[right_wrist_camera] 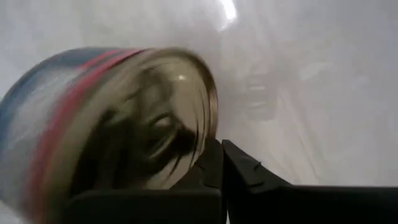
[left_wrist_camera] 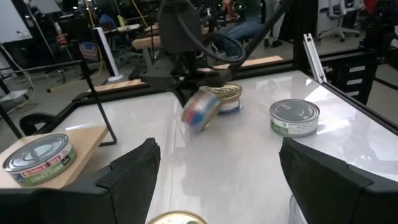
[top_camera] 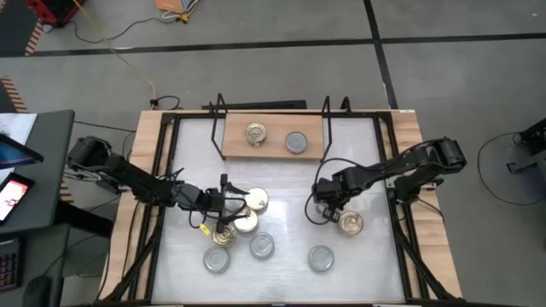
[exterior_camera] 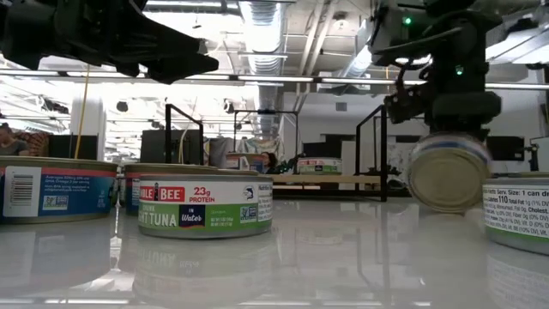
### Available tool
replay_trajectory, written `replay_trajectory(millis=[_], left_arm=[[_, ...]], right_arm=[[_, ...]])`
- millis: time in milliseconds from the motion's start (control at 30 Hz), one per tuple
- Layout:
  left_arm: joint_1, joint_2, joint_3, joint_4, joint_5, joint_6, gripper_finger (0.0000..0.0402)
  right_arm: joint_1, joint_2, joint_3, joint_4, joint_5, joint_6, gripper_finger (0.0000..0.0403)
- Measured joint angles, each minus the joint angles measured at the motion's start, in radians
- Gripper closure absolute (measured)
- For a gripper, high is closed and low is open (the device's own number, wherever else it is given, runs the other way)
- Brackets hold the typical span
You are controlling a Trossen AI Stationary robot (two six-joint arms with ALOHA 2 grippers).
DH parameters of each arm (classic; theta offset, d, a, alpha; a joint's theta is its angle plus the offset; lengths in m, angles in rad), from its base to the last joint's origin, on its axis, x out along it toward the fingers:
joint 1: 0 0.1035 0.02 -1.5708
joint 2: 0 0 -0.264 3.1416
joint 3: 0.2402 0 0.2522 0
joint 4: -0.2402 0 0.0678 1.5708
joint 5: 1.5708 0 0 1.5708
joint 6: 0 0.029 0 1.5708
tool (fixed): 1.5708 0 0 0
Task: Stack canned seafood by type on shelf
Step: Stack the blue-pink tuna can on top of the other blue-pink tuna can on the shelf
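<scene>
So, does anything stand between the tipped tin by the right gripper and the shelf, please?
No tin does: bare table lies between the tipped tin and the shelf. Only the right gripper itself, fingers shut beside it, sits on that side.

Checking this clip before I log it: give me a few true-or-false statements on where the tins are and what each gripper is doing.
1. Two tins sit on the shelf: a gold-topped tin and a silver-topped tin. True.
2. The right gripper holds a tin firmly between its fingers. False: its fingers are shut on nothing, and the blurred tin lies on its side beside them.
3. The left gripper is open above a cluster of tins. True.
4. The shelf stands at the table's front edge, nearest the arms' bases. False: it stands at the far edge, the loose tins in front of it.
</scene>
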Motion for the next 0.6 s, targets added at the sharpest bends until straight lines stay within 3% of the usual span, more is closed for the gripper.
replay_trajectory(millis=[400, 600], left_arm=[[0.000, 0.000, 0.000, -0.002, 0.000, -0.007, 0.0086], [0.000, 0.000, 0.000, -0.012, 0.001, -0.030, 0.0086]], right_arm=[[-0.070, -0.230, 0.000, -0.056, 0.066, -0.038, 0.0376], [0.006, -0.326, 0.002, 0.062, 0.128, -0.108, 0.0326]])
